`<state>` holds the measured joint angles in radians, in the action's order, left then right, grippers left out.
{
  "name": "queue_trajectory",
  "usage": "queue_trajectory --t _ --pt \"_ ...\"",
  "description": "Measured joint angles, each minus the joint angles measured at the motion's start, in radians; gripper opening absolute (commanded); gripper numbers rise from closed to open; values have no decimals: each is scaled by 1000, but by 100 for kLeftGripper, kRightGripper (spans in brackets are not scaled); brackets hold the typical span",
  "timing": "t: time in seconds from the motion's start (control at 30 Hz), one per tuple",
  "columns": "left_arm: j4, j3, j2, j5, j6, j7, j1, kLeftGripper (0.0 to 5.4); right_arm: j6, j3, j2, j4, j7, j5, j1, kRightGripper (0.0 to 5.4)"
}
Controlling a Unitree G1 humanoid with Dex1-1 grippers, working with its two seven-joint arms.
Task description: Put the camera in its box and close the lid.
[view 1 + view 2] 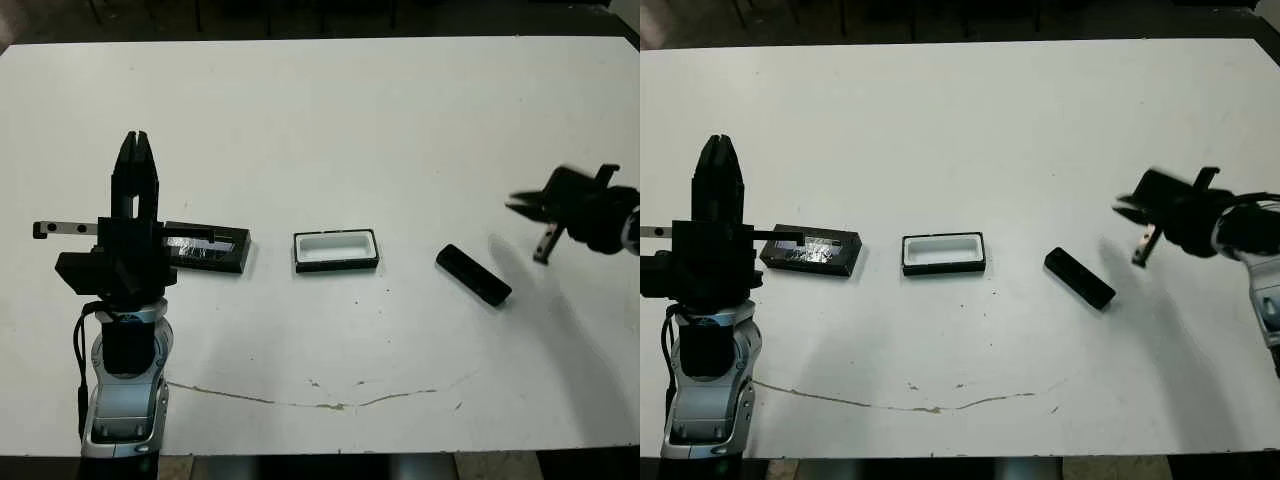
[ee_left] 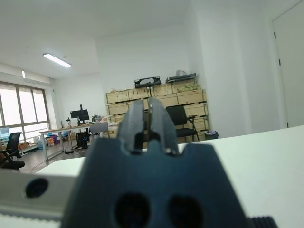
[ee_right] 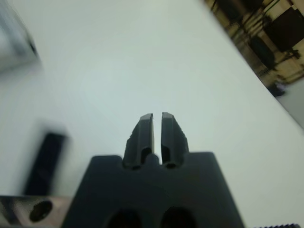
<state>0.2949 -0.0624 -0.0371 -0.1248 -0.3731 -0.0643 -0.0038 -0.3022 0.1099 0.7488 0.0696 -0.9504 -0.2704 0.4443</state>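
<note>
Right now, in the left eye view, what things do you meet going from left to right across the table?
left gripper → lid → box → camera → right gripper

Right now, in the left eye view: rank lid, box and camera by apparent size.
1. Lid, though the left arm hides its left end.
2. Box and camera: similar length, too close to rank; the box looks wider, the camera slimmer.
</note>
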Motion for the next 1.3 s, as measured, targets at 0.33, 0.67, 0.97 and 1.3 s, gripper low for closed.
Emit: queue_trajectory --t 0.33,0.67,0.97,1.3 --pt "-1 -1 0 1 -1 -3 4 2 -187 90 -4 -284 30 -196 -152 0" --pt "-1 -13 -2 -1 -2 -3 6 0 -228 134 29 -382 100 -190 -309 117" --pt "2 -15 -5 -13 0 -2 15 0 -140 171 -20 -439 132 -205 -441 276" --pt "4 -15 -5 -9 8 1 25 0 -83 143 -21 -429 131 -186 -484 448"
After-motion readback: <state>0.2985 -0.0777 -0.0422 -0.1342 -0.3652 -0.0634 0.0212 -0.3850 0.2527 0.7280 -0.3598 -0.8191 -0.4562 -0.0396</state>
